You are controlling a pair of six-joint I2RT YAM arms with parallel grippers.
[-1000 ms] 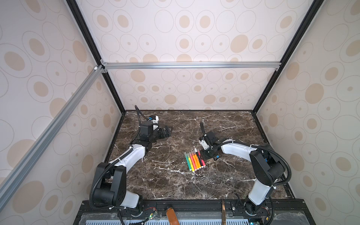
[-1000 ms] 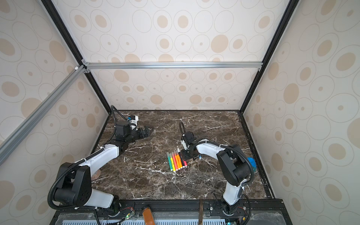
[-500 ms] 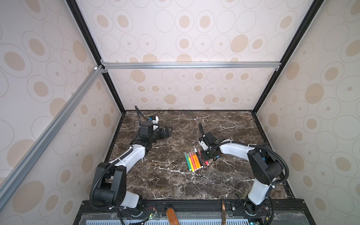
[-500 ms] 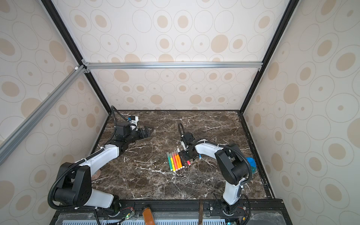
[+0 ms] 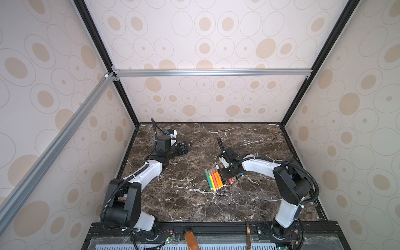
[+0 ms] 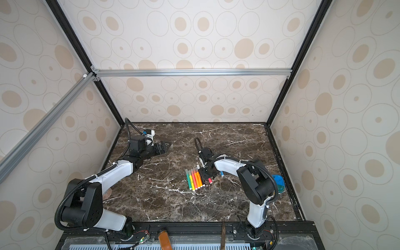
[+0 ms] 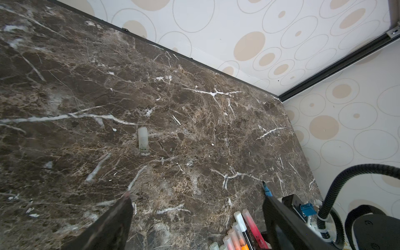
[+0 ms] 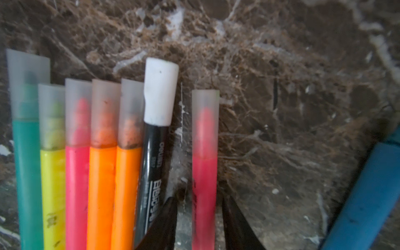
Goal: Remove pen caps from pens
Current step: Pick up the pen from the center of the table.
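**Pen lined up for uncapping.** Your right gripper (image 8: 197, 194) sits low over the dark brown, white-veined marble tabletop (image 8: 281, 65). Its two black fingers (image 8: 164, 225) stand astride a slim pink-red marker pen (image 8: 204, 173) that lies flat. The jaws are parted, not clenched: marble shows between one finger and the barrel, while the other finger lies just beside it. The pen's translucent grey cap (image 8: 205, 121) is on, with the pink tip dim inside it.

Just beside that pen lies a tight row of six capped pens (image 8: 86, 173), barrels touching. They run green, yellow, pink-red and two orange, each under a cloudy grey cap. Nearest the gripper is a black marker with an opaque white cap (image 8: 161, 93). In both top views the row (image 5: 215, 179) (image 6: 194, 179) lies near the middle of the table, with the gripper (image 5: 230, 174) on the side towards the right arm.

On the gripper's other side lies a blue pen (image 8: 368, 194), angled away from the rest. In the left wrist view its bare pointed tip (image 7: 265, 187) shows, uncapped.

Your left gripper (image 7: 197, 199) is spread wide and empty. It hovers over the table towards the back (image 5: 187, 147), well apart from the pens. Ahead of it one loose pale translucent cap (image 7: 142, 141) lies alone on the marble, well apart from the row.
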